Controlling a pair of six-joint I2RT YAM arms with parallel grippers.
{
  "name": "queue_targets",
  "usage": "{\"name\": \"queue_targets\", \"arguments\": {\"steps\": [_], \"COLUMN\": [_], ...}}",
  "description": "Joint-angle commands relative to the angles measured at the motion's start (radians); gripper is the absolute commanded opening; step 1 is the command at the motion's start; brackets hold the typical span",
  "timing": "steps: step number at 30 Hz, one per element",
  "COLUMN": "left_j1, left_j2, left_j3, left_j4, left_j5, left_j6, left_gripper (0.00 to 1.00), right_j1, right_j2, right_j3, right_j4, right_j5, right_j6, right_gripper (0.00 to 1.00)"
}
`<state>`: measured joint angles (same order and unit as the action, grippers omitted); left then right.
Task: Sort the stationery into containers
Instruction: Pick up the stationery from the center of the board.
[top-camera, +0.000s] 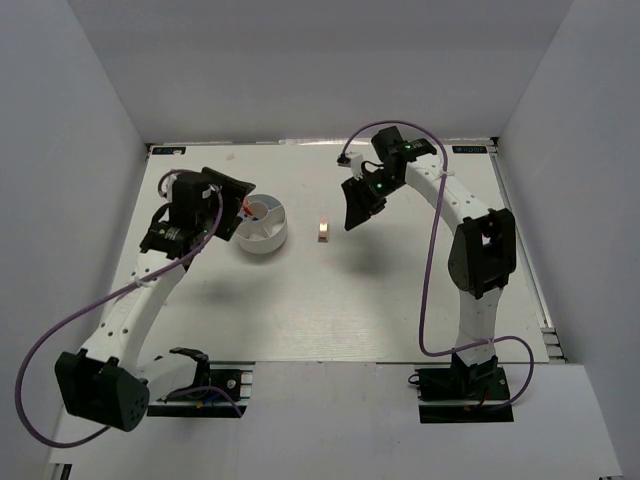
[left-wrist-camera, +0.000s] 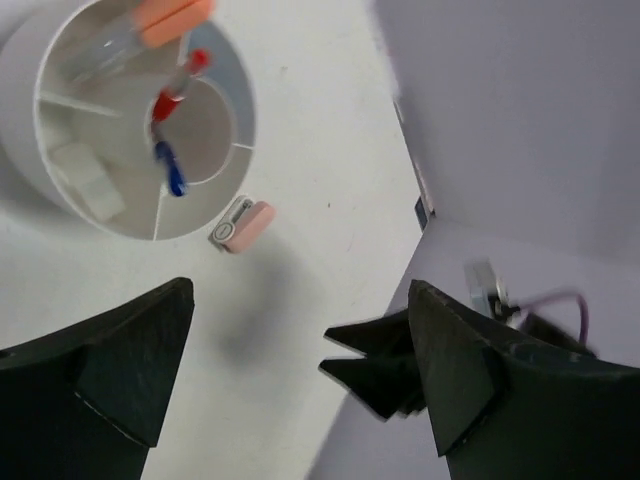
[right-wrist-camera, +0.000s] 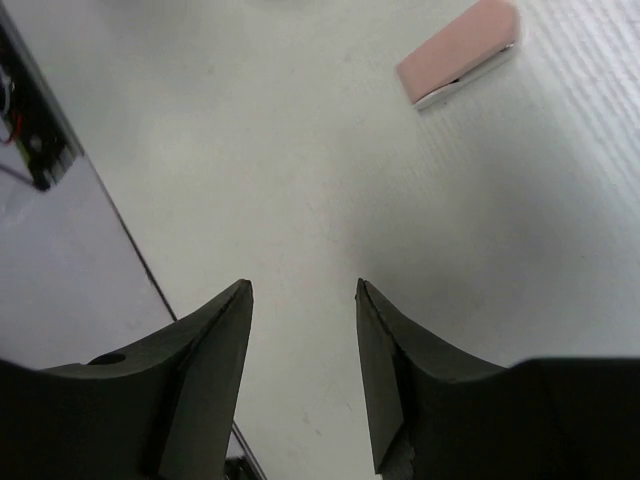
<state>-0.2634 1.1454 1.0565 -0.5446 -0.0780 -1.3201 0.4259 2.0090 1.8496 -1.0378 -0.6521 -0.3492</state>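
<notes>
While the left gripper (top-camera: 222, 205) hangs beside the round white plastic tub (top-camera: 263, 230), 1 small tan-pink clip (top-camera: 323, 230) lies apart on the table, near the right gripper (top-camera: 358, 205).

Left wrist: jaws wide, empty; thin blue pen (left-wrist-camera: 172, 175), thin red pen (left-wrist-camera: 180, 85) and orange-white stick (left-wrist-camera: 170, 18) sit in compartments.

Right wrist: jaws part-open, empty, probably approaching the clip.

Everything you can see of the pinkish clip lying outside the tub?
The clip is a small flat oblong, pinkish-tan on top, with a white layer along one edge and a pale end piece that seems to carry a ring shape; it looks like plastic. It lies flat on the table, right of the tub and apart from it. Only the table touches it.
</notes>
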Motion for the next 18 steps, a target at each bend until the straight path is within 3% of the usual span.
{"name": "queue_targets", "arguments": {"steps": [1,2,4,6,7,11,18], "left_j1": [-0.006,-0.007,-0.007,-0.007,-0.007,-0.007,-0.007], "left_j2": [-0.041,-0.033,-0.021,-0.018,-0.007,0.034,0.031], "left_j3": [0.048,0.074,0.121,0.141,0.172,0.241,0.217], "left_j4": [0.107,0.080,0.078,0.081,0.075,0.016,0.005], "left_j5": [0.038,0.026,-0.020,-0.057,-0.093,-0.115,-0.134], "left_j6": [0.319,0.385,0.544,0.666,0.700,0.806,0.797], "left_gripper": [0.98,0.98,0.98,0.98,0.98,0.98,0.98], "right_j1": [0.007,0.017,0.033,0.050,0.057,0.116,0.192], "right_j2": [-0.049,-0.055,-0.061,-0.041,-0.011,0.077,0.206], "right_j3": [-0.013,-0.036,-0.067,-0.066,-0.056,0.028,0.106], "right_j4": [0.134,0.186,0.284,0.326,0.346,0.363,0.381], "right_j5": [0.098,0.211,0.270,0.301,0.307,0.412,0.560], "right_j6": [0.168,0.279,0.381,0.482,0.504,0.578,0.642], "right_gripper": [0.52,0.54,0.65,0.86,0.89,0.89,0.89]}}
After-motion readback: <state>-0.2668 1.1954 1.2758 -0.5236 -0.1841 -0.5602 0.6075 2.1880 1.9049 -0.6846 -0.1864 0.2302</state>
